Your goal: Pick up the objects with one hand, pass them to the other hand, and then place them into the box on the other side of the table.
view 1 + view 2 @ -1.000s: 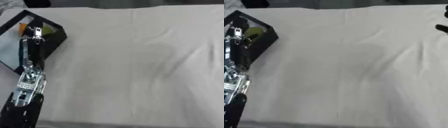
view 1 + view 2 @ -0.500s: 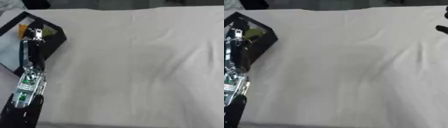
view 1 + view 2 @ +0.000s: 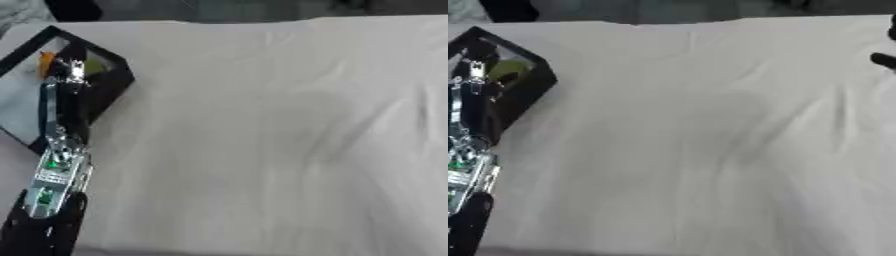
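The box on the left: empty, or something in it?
Not empty. The black box holds a yellow-green thing and an orange one; the left hand reaches in.

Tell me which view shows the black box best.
The left eye view. There the black box shows more fully, with something orange and something yellow-green inside, and the left arm reaching over it. In the right eye view the box sits at the picture's left edge, partly cut off, with only the yellow-green thing visible.

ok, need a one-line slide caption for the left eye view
Left arm reaches over the black box at the table's left edge, which holds yellow-green and orange items; white cloth covers the table.
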`<move>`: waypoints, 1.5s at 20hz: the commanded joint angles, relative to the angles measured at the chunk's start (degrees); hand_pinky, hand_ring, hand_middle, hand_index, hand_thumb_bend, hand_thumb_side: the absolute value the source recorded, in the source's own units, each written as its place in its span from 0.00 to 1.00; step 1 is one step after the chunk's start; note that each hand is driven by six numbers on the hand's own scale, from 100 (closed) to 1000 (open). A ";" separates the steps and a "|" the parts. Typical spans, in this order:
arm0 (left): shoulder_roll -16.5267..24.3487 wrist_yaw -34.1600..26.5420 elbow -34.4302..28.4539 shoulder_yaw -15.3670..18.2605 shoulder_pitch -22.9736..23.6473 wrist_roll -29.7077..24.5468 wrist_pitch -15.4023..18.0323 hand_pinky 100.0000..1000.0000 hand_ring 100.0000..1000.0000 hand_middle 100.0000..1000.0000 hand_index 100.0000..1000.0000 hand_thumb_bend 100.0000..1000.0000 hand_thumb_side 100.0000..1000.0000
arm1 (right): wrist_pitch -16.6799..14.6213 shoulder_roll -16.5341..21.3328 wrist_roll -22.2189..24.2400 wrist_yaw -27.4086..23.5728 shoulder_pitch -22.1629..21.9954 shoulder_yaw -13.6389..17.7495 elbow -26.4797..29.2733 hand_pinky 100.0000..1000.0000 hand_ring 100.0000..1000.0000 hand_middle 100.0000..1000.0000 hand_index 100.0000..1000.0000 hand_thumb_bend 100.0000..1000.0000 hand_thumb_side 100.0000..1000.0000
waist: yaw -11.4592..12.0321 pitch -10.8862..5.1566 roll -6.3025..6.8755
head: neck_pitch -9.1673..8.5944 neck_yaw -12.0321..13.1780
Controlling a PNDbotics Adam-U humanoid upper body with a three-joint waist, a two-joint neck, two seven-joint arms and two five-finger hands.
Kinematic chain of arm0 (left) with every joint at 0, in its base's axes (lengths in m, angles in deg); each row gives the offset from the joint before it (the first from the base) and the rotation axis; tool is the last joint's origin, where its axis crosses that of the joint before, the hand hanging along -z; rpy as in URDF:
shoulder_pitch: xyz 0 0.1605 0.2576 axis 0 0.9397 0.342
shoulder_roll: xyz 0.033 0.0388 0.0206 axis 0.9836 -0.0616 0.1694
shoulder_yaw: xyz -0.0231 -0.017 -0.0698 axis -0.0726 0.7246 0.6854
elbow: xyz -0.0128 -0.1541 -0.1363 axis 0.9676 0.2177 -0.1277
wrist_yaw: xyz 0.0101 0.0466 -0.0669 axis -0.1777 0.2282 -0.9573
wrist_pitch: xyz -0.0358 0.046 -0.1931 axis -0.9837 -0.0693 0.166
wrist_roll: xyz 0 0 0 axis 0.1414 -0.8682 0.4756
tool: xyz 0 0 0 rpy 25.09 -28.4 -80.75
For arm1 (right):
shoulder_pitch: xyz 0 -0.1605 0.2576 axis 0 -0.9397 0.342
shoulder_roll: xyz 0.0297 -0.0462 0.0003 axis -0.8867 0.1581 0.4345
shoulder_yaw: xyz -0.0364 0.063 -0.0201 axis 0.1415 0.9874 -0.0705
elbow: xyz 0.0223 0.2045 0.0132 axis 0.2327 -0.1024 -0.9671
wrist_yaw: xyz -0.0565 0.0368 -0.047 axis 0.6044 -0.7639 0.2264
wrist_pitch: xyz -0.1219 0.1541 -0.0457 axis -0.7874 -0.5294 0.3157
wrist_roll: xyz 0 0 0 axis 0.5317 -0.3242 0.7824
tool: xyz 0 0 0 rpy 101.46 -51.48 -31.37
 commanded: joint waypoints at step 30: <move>1.43 -0.39 -0.71 0.54 -0.77 -0.29 -0.10 0.69 0.93 0.81 0.79 0.49 0.66 | 0.01 1.09 -0.57 -0.29 0.63 0.66 1.24 0.77 0.93 0.82 0.83 0.16 0.39 | 0.01 -0.11 0.64 | -0.87 0.31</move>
